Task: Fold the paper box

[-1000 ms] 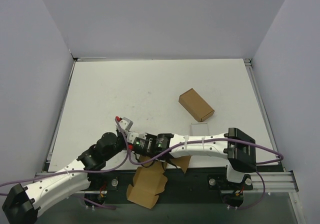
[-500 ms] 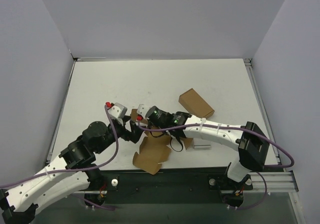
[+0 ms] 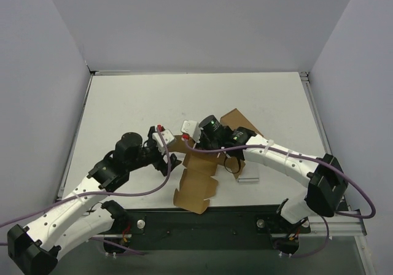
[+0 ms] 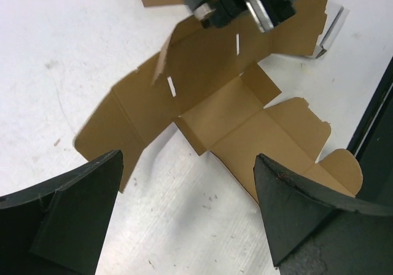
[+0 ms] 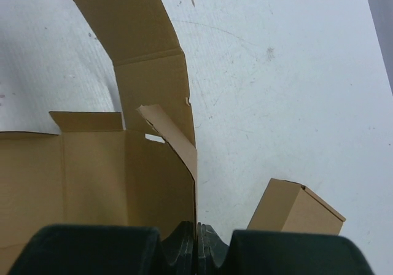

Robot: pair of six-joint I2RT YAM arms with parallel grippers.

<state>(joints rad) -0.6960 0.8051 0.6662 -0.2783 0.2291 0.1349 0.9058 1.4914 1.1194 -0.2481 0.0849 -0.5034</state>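
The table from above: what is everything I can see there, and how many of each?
paper box: one, brown, unfolded flat sheet with flaps, middle of the table's near edge
oblong carton: one, brown, closed, behind the flat sheet, partly hidden by the right arm
small slab: one, white-grey, right of the sheet, beside the right arm
table: one, white
walls: three, pale grey, around the table
left gripper: one, black, open over the sheet
right gripper: one, black, shut on an edge of the sheet
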